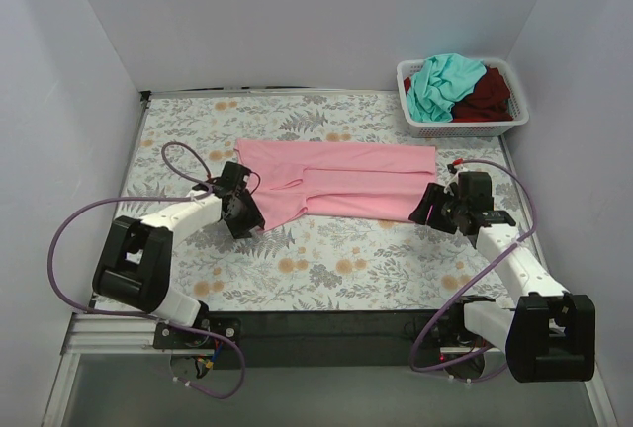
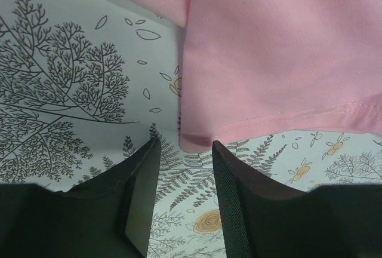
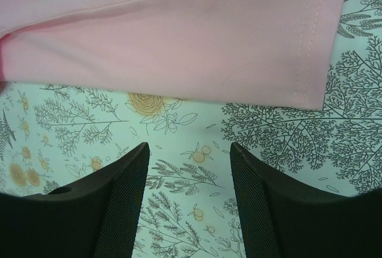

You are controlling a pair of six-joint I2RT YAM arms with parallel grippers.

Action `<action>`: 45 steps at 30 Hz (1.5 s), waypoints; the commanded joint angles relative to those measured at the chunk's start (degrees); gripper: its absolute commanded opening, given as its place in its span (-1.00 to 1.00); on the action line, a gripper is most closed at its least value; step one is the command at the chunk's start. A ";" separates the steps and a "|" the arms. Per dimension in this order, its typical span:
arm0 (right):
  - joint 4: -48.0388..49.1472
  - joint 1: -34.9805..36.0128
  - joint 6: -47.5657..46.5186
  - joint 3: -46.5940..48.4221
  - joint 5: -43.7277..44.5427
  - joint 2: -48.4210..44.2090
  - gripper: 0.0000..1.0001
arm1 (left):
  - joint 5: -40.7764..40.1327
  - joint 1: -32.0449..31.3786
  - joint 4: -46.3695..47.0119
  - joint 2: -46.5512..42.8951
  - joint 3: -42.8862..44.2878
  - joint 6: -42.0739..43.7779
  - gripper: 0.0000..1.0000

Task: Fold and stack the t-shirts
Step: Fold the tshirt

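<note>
The light pink t-shirt (image 1: 336, 182) lies flat and partly folded in the middle of the floral table. My left gripper (image 1: 247, 217) is open and empty at the shirt's near left corner; in the left wrist view the pink hem corner (image 2: 197, 140) sits just beyond my open gripper (image 2: 185, 146). My right gripper (image 1: 427, 208) is open and empty at the shirt's near right corner; the pink hem (image 3: 179, 55) lies ahead of my open gripper (image 3: 189, 147). The teal t-shirt (image 1: 440, 84) and the dark red t-shirt (image 1: 489, 94) lie bunched in the basket.
The white slatted basket (image 1: 465, 130) stands at the back right corner of the table. White walls close in the table at the back and both sides. Cables loop beside both arms.
</note>
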 commanded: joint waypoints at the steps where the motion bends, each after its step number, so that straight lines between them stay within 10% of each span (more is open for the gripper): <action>1: -0.03 0.38 -0.80 -0.14 -0.95 -1.51 0.26 | -2.34 -0.99 0.17 2.24 1.06 -0.83 -0.23; 8: -0.03 0.47 -0.89 0.12 -1.31 -1.68 0.26 | -2.08 -1.34 -0.26 2.95 3.43 -0.74 -1.00; 27: -1.97 1.09 -3.96 2.76 -3.85 -2.03 0.25 | -7.70 -0.20 -4.04 23.58 43.04 5.76 -1.00; 45: -2.14 1.18 -4.49 5.39 -2.37 1.57 0.24 | -6.30 3.31 1.13 31.16 48.00 2.77 -0.95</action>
